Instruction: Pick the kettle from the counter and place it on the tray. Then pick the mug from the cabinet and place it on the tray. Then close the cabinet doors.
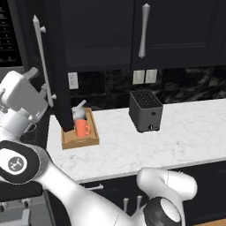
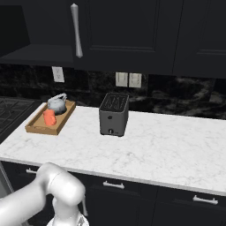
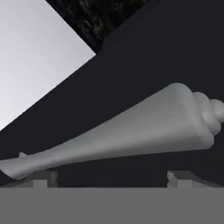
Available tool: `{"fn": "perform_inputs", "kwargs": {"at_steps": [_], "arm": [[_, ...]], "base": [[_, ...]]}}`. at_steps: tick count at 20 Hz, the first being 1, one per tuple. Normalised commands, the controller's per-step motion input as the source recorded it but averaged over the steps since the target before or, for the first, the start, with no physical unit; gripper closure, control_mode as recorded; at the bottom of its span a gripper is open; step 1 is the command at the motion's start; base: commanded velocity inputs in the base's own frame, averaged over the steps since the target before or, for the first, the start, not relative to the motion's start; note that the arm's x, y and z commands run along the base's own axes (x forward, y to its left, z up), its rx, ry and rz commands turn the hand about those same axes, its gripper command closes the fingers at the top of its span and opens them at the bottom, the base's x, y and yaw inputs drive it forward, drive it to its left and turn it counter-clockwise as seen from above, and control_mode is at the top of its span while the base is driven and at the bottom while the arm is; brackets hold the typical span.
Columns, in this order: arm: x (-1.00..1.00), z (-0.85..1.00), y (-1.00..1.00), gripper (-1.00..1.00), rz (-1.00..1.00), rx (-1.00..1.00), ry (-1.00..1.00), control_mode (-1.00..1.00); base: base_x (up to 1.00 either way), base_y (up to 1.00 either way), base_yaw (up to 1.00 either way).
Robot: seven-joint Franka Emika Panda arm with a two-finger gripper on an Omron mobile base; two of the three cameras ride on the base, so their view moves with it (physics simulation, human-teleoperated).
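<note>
On the worktop (image 2: 167, 145), the tray (image 2: 40, 128) at far left carries the kettle (image 2: 57, 104) and mug (image 2: 49, 117). The hand (image 3: 113, 179), fingers spread wide and empty, faces the silver handle (image 3: 131, 131) of 1 open cabinet door (image 1: 59, 66). A toaster (image 2: 114, 114) stands right of the tray.

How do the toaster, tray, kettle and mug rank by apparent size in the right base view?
1. toaster
2. tray, close to the toaster in spread, so that order is unsure
3. kettle
4. mug, only slightly smaller than the kettle

A kitchen — toaster (image 1: 145, 111), marble counter (image 1: 185, 132), dark cabinets (image 2: 132, 31).
</note>
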Motion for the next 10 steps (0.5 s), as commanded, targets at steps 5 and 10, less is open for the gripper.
{"fn": "perform_inputs", "kwargs": {"at_steps": [5,10], "arm": [[0.06,0.05,-0.69,-1.0,0.04,0.1,0.07,-1.0],[0.16,0.01,-0.7,-1.0,0.06,0.1,0.08,-1.0]], "base": [[0.0,0.0,0.0],[0.0,0.0,0.0]]}}
